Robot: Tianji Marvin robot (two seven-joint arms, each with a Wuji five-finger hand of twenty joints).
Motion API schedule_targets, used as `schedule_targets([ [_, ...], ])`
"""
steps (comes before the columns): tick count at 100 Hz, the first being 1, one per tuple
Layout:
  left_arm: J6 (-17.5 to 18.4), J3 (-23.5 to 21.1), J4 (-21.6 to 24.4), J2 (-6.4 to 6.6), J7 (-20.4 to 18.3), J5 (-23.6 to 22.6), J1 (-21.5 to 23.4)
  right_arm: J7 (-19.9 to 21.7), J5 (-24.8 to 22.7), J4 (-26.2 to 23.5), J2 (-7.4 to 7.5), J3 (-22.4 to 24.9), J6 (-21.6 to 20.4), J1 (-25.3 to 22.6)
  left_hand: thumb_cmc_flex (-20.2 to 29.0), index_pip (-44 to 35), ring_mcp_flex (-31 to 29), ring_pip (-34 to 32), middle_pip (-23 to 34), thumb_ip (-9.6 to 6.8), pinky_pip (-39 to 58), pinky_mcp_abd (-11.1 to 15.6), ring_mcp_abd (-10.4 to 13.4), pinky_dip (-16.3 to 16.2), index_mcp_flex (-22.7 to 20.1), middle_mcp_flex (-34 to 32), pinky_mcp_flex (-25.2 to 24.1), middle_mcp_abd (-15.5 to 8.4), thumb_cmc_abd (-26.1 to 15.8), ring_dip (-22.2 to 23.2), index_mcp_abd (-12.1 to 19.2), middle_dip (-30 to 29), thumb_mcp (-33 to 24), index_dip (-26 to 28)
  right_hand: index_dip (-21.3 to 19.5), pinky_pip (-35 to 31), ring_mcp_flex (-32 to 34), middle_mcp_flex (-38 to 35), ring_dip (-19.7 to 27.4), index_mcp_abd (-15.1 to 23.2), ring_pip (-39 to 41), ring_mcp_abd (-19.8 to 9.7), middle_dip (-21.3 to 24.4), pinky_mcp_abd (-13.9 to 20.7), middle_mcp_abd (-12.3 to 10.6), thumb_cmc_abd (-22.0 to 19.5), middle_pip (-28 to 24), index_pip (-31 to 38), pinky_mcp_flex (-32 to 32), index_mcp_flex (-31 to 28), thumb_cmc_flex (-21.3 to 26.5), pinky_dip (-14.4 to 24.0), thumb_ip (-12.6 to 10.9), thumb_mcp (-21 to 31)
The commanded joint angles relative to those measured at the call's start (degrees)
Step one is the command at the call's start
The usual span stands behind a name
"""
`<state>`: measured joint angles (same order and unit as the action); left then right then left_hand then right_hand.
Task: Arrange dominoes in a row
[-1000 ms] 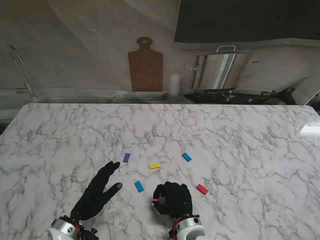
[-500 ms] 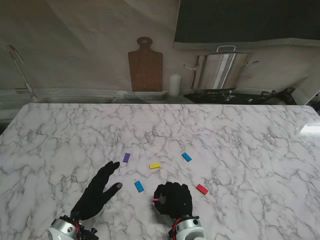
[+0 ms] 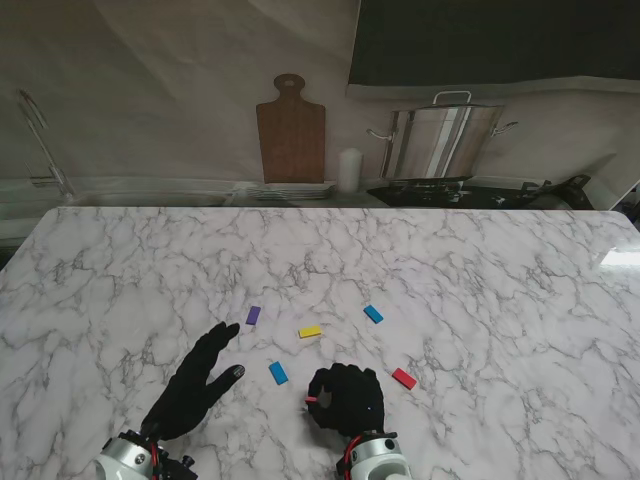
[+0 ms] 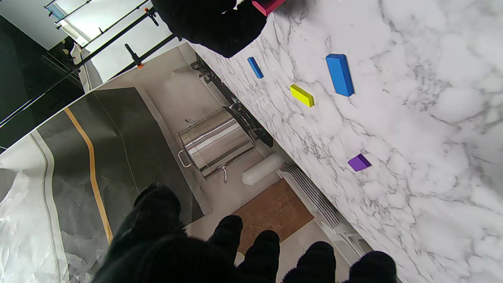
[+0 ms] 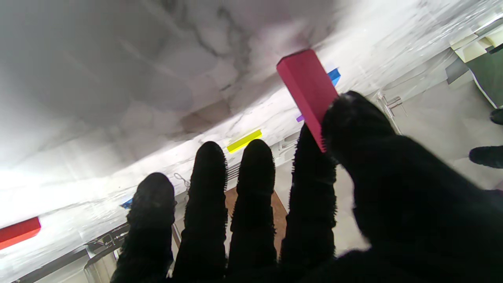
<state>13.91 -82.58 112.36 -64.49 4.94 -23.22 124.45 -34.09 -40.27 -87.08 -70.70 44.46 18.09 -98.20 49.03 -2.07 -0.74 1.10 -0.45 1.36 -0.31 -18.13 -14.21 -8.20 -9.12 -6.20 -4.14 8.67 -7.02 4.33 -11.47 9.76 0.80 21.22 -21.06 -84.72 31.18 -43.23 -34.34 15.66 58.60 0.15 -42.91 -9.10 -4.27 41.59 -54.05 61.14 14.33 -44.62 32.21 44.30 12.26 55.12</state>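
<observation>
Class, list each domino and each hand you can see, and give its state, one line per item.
Pink domino: pinched in the right hand, off the table.
Red domino: flat on the marble table.
Near blue domino: flat.
Far blue domino: flat.
Yellow domino: flat.
Purple domino: flat.
Left hand: open, empty.
Right hand: shut on the pink domino.

1. Left robot hand: five fingers in a black, fuzzy fabric glove; one fingertip shows a greyish pad.
2. Right robot hand: the same black glove, with small red and blue specks on it.
3. Both wrists: silver-white metal cuffs, rounded and shiny.
4. Thin red cables and dark fittings sit at each cuff.
</observation>
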Motion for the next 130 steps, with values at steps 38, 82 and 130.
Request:
schedule_targets([
  [38,0.2,0.04,-0.17,-0.11,-0.71,0.16,0.16,1.52,-0.58,-0.73,0.44,0.01,0.66,-0.45,1.84,-0.08,0.71,0.16,-0.18,-1.48,-0.09,1.59,1.15,-0.75,0.8,0.71,0.01,-0.6,-0.36,0.17,-0.13,-0.12,0.33,0.89,-1.49,-1.72,-3.27,4.08,-0.66,-0.31,0.03,-0.49,0.45,2.16,-0.13,0.72,-0.97,3.25,-1.58,2.32,-2.47,1.5,0.07,0.93],
  [82,0.22,0.01,-0.16,-0.11,-0.73,0.18,0.17,1.16,-1.11,-0.34,0.6,-0.28,-0.84,-0.14,1.8,-0.09,0.71,0.17,-0.17,-1.47,-0.08,1.6,1.17,-0.76,0.76,0.69,0.01,-0.65,-0.39,0.17,-0.09,-0.12,0.36,0.9,-1.05,-1.52,-3.46,4.39,-0.62,0.17,-0.25,-0.74,0.96,2.25,-0.06,1.59,-0.19,1.61,-1.86,2.75,1.24,1.67,-0.51,3.59],
  [130,0.27,0.02,-0.18,-0.11,-0.7,0.15,0.16,1.73,-1.46,-0.52,0.79,-0.57,-0.48,-0.22,1.85,-0.08,0.73,0.18,-0.19,-1.48,-0.08,1.58,1.09,-0.76,0.78,0.72,0.01,-0.58,-0.38,0.16,-0.17,-0.13,0.31,0.91,-0.86,-1.23,-4.17,5.53,-0.52,-0.58,-0.67,-0.78,1.28,2.25,-0.1,2.05,0.51,0.59,-2.17,3.66,-0.16,1.69,-0.09,3.38],
])
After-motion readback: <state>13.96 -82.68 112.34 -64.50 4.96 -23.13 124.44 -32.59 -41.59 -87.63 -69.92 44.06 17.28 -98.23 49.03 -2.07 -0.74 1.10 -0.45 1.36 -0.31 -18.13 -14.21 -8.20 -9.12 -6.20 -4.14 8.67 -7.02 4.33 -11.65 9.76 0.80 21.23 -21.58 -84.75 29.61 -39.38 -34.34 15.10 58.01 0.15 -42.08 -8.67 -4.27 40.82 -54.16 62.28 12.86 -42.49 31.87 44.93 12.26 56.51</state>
